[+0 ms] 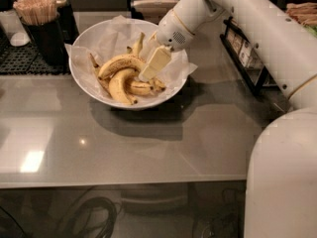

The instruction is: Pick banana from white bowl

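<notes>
No readable text shows anywhere, not even on the gripper (147, 73) hanging over the white bowl (83, 86).

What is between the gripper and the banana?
Nothing shows between them. In the camera view, the gripper hangs inside the bowl, right beside the banana.

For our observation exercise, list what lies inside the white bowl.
Crinkled white paper lines the white bowl. On it lie several bananas, with the long freckled banana on top. The tool hangs over the pile, hiding the fruit beneath it. The bowl's bottom is covered.
</notes>
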Available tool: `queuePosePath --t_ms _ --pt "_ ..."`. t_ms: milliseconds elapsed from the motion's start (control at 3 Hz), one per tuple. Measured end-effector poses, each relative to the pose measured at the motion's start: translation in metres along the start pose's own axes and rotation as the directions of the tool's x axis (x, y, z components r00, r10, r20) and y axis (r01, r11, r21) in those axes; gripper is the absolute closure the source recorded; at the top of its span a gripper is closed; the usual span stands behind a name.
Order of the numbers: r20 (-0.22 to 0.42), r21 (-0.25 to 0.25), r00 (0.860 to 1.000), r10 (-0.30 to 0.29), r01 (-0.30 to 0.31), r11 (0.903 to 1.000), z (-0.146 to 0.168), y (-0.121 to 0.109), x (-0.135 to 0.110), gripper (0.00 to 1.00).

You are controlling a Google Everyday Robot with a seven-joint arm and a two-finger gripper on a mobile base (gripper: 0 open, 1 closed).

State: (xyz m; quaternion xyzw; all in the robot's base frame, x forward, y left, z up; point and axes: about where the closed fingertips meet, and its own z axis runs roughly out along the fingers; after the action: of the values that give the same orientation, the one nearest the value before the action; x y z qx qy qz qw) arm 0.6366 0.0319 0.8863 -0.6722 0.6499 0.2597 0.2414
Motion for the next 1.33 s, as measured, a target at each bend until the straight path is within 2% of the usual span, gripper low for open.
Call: queuePosePath --t_ms 667,1000,1333 --pt "0.011 -0.017 0.999 0.041 -0.041 0.9990 0.016 -0.009 0.004 0.83" --pt "0.011 -0.017 0.999 0.041 -0.041 0.9990 0.016 -0.009 0.004 1.00" --pt "-0.077 -0.022 0.996 0.045 -0.046 0.9987 0.004 0.000 0.010 1.00"
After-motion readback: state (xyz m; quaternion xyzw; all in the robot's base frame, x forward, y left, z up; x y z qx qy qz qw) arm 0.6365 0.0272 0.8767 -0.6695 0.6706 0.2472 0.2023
